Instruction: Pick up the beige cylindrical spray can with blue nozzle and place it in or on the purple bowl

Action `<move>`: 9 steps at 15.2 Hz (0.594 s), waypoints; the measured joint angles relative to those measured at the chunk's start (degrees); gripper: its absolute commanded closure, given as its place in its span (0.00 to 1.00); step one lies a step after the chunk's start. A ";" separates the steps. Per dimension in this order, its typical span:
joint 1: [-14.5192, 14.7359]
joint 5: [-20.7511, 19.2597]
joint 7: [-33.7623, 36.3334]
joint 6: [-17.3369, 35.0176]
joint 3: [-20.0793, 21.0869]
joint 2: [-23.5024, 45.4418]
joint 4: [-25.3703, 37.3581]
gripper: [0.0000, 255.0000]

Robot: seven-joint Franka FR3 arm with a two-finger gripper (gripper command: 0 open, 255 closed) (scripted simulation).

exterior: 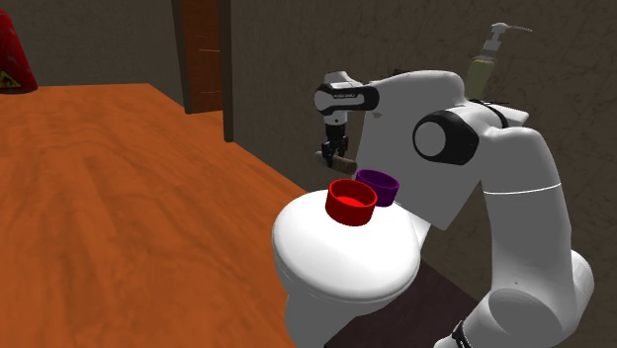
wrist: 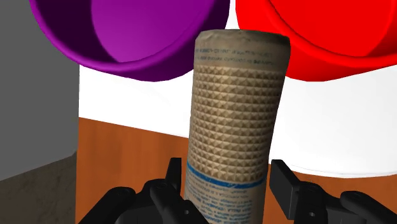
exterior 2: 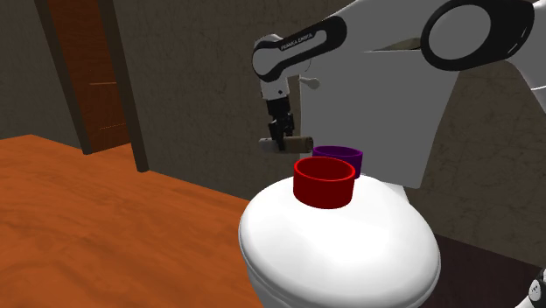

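The gripper (exterior 2: 278, 133) is clamped on the beige spray can (exterior 2: 290, 141). It is held sideways in the air, just beside the purple bowl (exterior 2: 343, 154) on the second exterior view's left. The red bowl (exterior 2: 324, 179) partly hides that bowl, and the can's nozzle is too small to make out.

Red bowl (exterior: 351, 203): upright and empty, on a white rounded lid (exterior: 336, 259). It sits lower than the fingers (wrist: 284, 186) and near them; in the wrist view it lies ahead of them, off to one finger's side.
Lid: glossy, oval, spreading out under and past the fingers.
Floor (exterior: 119, 217): orange-brown wood, below the fingers and well apart from them.
Wall (exterior: 287, 59): rough, grey-brown, behind the fingers.
Door (exterior: 203, 54): brown, dark-framed, farther back than the fingers.
Pump bottle (exterior: 486, 64): pale, higher than the fingers, well apart.
Red object (exterior: 12, 54): yellow mark on it, far from the fingers; what it is cannot be told.
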 measured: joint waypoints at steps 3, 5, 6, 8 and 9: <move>-0.06 -0.01 -0.18 -2.23 -0.04 -0.27 1.97 1.00; -0.08 0.00 -0.26 -3.86 -0.05 -0.12 3.77 1.00; -0.08 -0.03 -0.32 -4.36 -0.07 -0.50 3.87 1.00; -0.12 0.00 -0.40 -6.00 -0.07 -0.19 5.84 1.00; -0.15 0.02 -0.46 -7.03 -0.08 0.06 7.12 1.00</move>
